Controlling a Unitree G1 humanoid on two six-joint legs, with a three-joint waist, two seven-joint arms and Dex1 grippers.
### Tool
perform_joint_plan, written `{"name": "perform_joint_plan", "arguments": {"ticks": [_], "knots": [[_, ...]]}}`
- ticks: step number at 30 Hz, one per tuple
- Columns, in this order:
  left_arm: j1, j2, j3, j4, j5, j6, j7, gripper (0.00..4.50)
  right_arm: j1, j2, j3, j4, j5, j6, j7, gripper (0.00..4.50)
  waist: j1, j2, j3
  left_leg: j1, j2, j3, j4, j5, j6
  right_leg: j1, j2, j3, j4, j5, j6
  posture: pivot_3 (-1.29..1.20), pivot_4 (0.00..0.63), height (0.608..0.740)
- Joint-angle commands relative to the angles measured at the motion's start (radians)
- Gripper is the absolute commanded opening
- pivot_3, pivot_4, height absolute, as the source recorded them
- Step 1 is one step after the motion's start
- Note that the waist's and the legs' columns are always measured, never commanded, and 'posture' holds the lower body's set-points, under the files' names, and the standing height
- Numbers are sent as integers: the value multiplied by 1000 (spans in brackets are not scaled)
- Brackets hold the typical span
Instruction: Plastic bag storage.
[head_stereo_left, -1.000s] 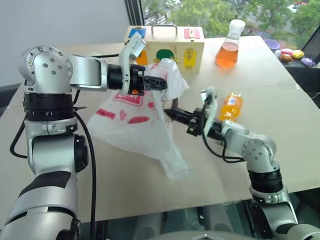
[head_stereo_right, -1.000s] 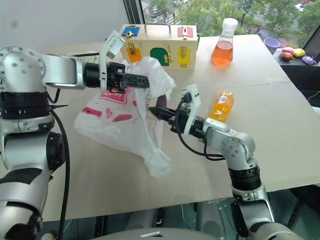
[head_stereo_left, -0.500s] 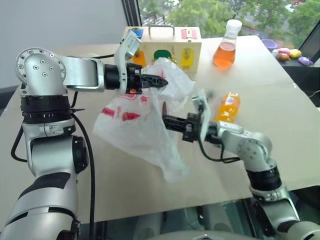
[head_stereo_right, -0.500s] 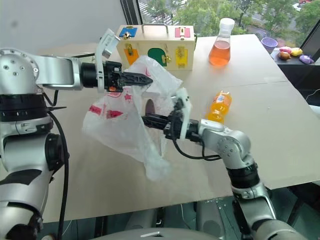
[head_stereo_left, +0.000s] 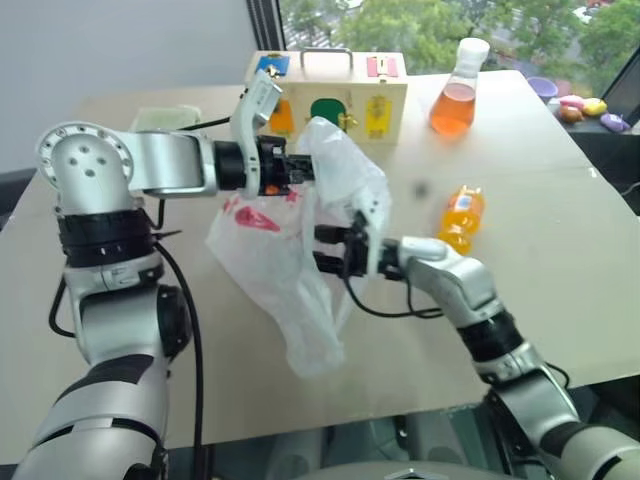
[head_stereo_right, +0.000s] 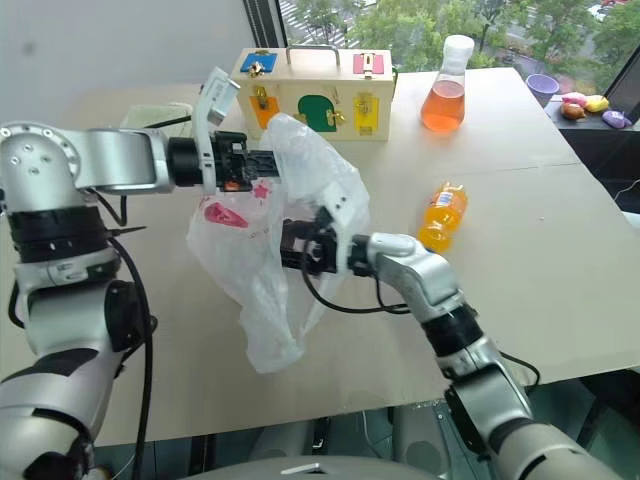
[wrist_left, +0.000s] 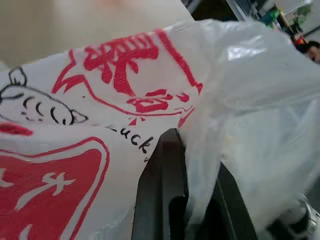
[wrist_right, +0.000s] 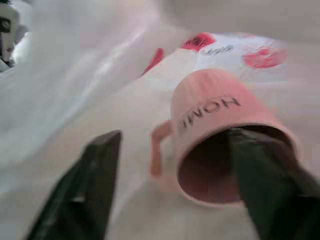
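Observation:
The plastic bag (head_stereo_left: 285, 265), translucent white with red print, hangs above the table from its top edge. My left gripper (head_stereo_left: 298, 168) is shut on that edge, and the film is pinched between its black fingers (wrist_left: 162, 185). My right gripper (head_stereo_left: 325, 250) reaches level into the bag's mouth with its fingers spread wide, open. In the right wrist view a pink mug (wrist_right: 220, 125) lies on its side inside the bag, just past the fingertips (wrist_right: 102, 150), with its mouth towards the camera.
A wooden latch box (head_stereo_left: 330, 90) stands at the back of the table (head_stereo_left: 560, 300), with a flask of orange liquid (head_stereo_left: 455, 95) to its right. An orange bottle (head_stereo_left: 460, 215) lies right of my right arm. A pale green folded cloth (head_stereo_left: 165, 118) sits at the back left.
My right gripper has pushed left into the bag's mouth and gone from shut to open, so the mug lies loose. The left gripper keeps its hold and the bag hangs narrower.

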Motion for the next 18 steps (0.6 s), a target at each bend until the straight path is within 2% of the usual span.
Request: {"name": "perform_joint_plan", "arguments": {"ticks": [1, 4, 6, 8, 11, 12, 14, 18], "knots": [[22, -26, 24, -81, 67, -73, 35, 0, 60, -75, -83, -264, -7, -3, -55, 4480, 4, 0, 0, 0, 0, 0, 0, 0, 0, 0, 0, 0, 0, 0, 0, 0, 150, 740], [32, -72, 21, -97, 116, -120, 54, 0, 107, -147, -136, -435, -14, 87, -149, 4480, 5, 0, 0, 1, 0, 1, 0, 0, 0, 0, 0, 0, 0, 0, 0, 0, 150, 740], [31, -101, 21, -92, 157, -153, 67, 0, 125, -237, -128, -553, -121, 140, -232, 4480, 7, 0, -1, 1, 0, 2, 0, 0, 0, 0, 1, 1, 1, 0, 0, 0, 150, 740], [28, -124, 23, -80, 192, -174, 76, 0, 134, -328, -130, -659, -209, 272, -328, 4480, 9, 0, -1, 1, 0, 4, 0, 0, 0, 1, 1, 0, 1, 0, 0, 0, 150, 740], [25, -147, 24, -72, 223, -184, 75, 0, 129, -371, -168, -707, -212, 410, -379, 4480, 10, -1, -1, 1, 0, 6, 1, 0, 0, 1, 0, 0, 1, 0, 0, 0, 150, 740], [23, -154, 25, -71, 234, -188, 73, 0, 117, -362, -205, -708, -176, 486, -377, 4480, 10, -1, -1, 1, 0, 6, 1, 0, 0, 1, 1, 0, 1, 0, 0, 0, 150, 740], [13, -170, 29, -57, 251, -196, 70, 0, 64, -264, -288, -646, -221, 684, -494, 4480, 9, -1, -1, 1, 0, 6, 1, 0, 0, 2, 1, 0, 1, 0, 0, 0, 150, 740], [7, -193, 32, -56, 274, -193, 67, 0, -16, -84, -403, -507, -337, 854, -685, 4480, 13, -1, -1, 1, 0, 6, 1, 0, 1, 2, 1, 0, 1, 0, 0, 0, 150, 740]]}}
